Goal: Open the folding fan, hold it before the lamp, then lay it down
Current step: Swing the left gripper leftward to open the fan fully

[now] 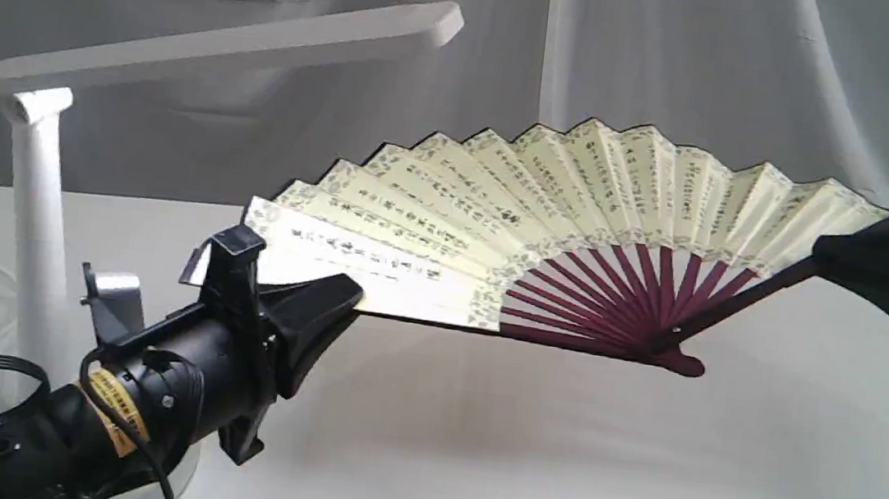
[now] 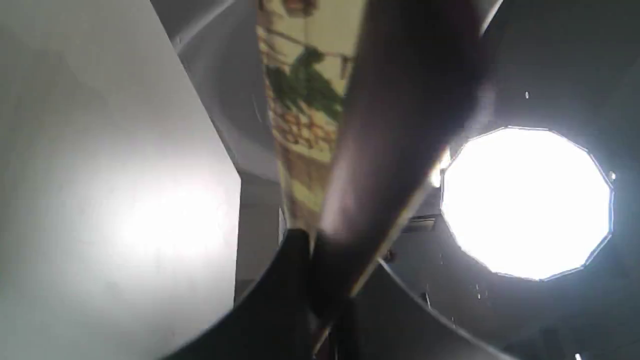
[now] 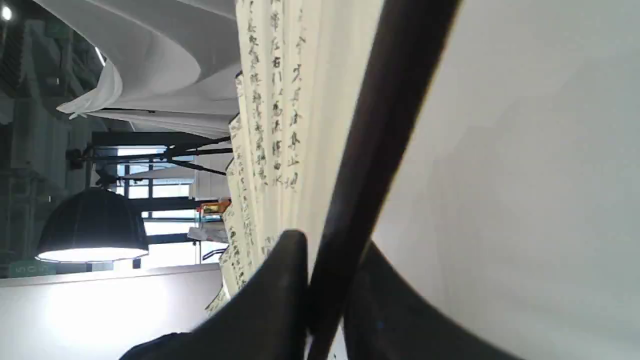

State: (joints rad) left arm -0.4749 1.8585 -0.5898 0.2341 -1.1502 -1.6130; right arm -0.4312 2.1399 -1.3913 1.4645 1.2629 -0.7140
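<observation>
- Lamp (image 1: pixel 32 239) stands at the far left of the exterior view. It is white, and its upright stem carries a long flat head that slants up toward the top middle of the frame.
- Just right of the stem, at lower left, we see the left gripper (image 1: pixel 349 296) clamped on the fan's left end. In the left wrist view its black fingers (image 2: pixel 282 310) are drawn narrow around the dark guard, with a strip of painted paper beside it.
- Across the middle, the folding fan (image 1: pixel 548 203) is spread wide in the air, clear of the pale tablecloth (image 1: pixel 554 459). Its script side faces us and the maroon ribs meet at a pivot right of centre. Its left pleats lie below the tip of the lamp head in the frame.
- At the right edge, the right gripper (image 1: pixel 824 258) pinches the other guard. In the right wrist view we see its fingers (image 3: pixel 270 300) a little apart around that dark stick, cream pleats alongside.
</observation>
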